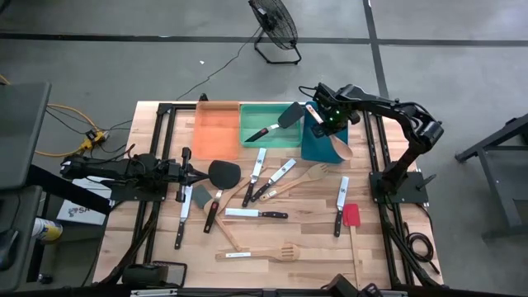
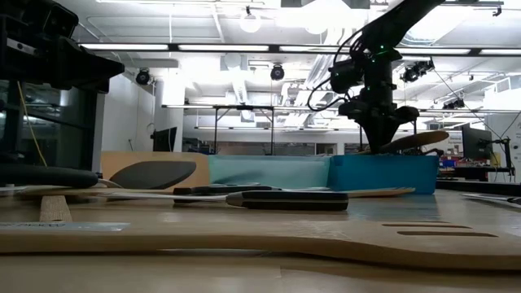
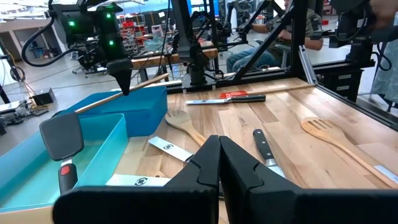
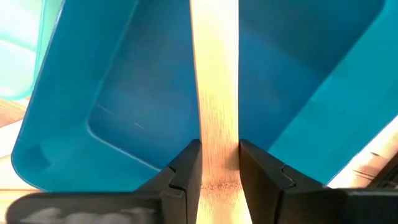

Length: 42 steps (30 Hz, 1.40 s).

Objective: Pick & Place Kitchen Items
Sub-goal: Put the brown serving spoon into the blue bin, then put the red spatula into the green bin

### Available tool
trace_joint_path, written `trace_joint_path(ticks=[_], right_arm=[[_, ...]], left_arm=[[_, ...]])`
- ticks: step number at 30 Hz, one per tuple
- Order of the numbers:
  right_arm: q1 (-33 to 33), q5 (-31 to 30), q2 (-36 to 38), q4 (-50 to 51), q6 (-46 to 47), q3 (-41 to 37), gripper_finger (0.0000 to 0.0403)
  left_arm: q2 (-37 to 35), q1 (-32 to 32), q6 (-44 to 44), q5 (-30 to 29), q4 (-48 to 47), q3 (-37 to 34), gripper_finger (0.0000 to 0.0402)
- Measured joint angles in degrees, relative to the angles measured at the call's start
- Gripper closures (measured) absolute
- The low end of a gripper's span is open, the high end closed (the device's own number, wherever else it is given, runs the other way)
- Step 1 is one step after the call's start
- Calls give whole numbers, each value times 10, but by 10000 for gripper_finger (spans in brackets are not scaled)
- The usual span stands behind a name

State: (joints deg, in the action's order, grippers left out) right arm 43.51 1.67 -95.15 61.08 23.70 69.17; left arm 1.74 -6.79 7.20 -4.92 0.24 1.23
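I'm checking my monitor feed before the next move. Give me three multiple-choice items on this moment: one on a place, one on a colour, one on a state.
1. Where is the right tool?
A. over the blue tray
B. over the orange tray
C. at the table's near edge

2. What colour is the tray that holds the black spatula?
A. orange
B. green
C. blue

3. What is the left tool doing?
A. gripping a knife
B. shut, holding nothing
C. wide open over a tray

Key: 1 A, the high view shows the right tool above the blue tray, clamped on a wooden utensil whose handle runs between its fingers in the right wrist view. 2 B, the spatula lies in the green tray, between the orange tray and the blue one. 3 B, in the left wrist view its fingers meet with nothing between them.
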Motion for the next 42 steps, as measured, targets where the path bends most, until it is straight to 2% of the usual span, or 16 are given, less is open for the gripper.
trace_joint_path(ticks=[4, 14, 17, 22, 26, 31, 35, 42], right_arm=[[0, -8, 0, 15, 0, 0, 308], [0, -17, 0, 20, 1, 0, 254], [0, -10, 0, 24, 8, 0, 250], [0, 36, 12, 66, 15, 0, 254], [-13, 41, 40, 112, 36, 0, 260], [-70, 26, 99, 184, 97, 0, 268], [-153, 2, 154, 211, 171, -3, 270], [-299, 25, 212, 208, 318, -42, 270]], left_arm=[[0, 0, 0, 0, 0, 0, 402], [0, 0, 0, 0, 0, 0, 402], [0, 0, 0, 0, 0, 0, 402], [0, 0, 0, 0, 0, 0, 402], [0, 0, 0, 0, 0, 0, 402], [0, 0, 0, 0, 0, 0, 402], [0, 0, 0, 0, 0, 0, 402], [0, 0, 0, 0, 0, 0, 402]])
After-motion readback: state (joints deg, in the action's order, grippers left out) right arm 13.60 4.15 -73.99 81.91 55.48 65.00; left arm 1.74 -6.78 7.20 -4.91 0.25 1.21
